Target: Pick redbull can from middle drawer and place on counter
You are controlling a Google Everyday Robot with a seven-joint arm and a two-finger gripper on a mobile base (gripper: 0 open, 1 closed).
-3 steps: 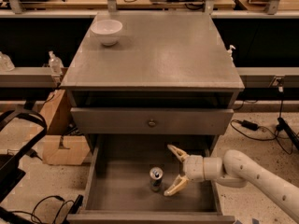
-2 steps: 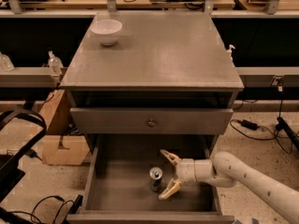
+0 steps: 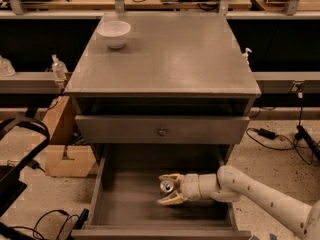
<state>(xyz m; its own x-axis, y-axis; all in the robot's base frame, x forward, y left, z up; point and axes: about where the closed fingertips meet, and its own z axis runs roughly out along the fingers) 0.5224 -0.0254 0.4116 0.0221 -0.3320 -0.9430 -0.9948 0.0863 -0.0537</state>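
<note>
The redbull can (image 3: 166, 186) stands upright on the floor of the open middle drawer (image 3: 130, 209), its shiny silver top showing. My gripper (image 3: 169, 189) reaches in from the right on a white arm. Its two pale fingers are spread, one (image 3: 170, 177) behind the can and one (image 3: 171, 200) in front, so the can sits between them. The fingers are not closed on the can. The counter (image 3: 175, 59) is the flat grey top of the cabinet above.
A white bowl (image 3: 114, 33) sits at the counter's back left. A closed drawer front with a round knob (image 3: 162, 132) overhangs the open drawer. A cardboard box (image 3: 65, 154) and cables lie on the floor to the left.
My gripper has moved left across the drawer, from beside the can to around it, with its fingers still spread.
</note>
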